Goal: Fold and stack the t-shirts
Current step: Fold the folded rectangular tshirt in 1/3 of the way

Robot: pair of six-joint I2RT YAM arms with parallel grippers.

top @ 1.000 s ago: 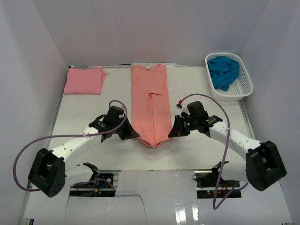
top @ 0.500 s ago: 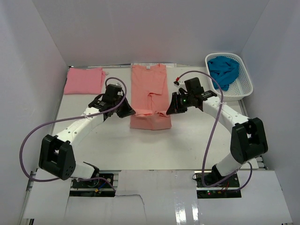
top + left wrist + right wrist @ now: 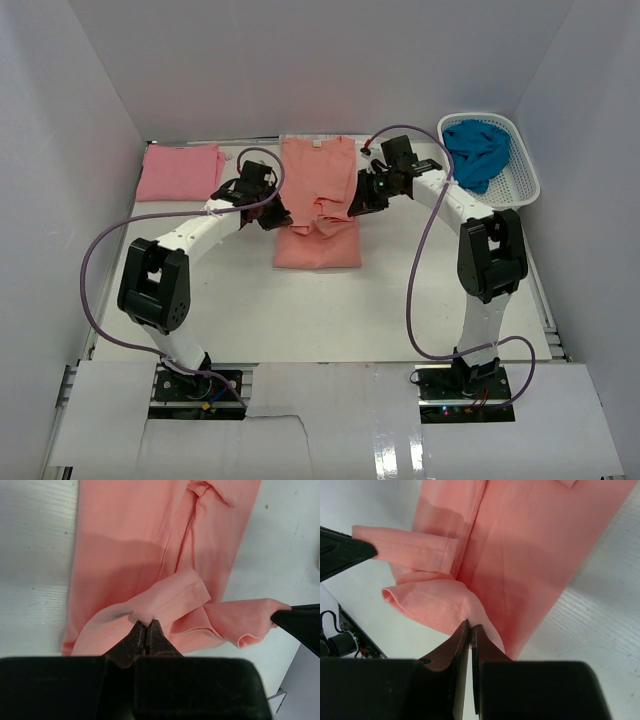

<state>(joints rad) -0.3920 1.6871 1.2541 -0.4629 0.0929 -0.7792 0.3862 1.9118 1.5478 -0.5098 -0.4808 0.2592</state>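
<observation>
Bright, even light; soft shadows.

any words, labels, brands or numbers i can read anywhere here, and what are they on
No text is readable in any view.
The white neck label on the salmon-orange t-shirt: too small to read, if it carries any print.
On the pink t-shirt, the teal t-shirt and the white basket: no print visible.
</observation>
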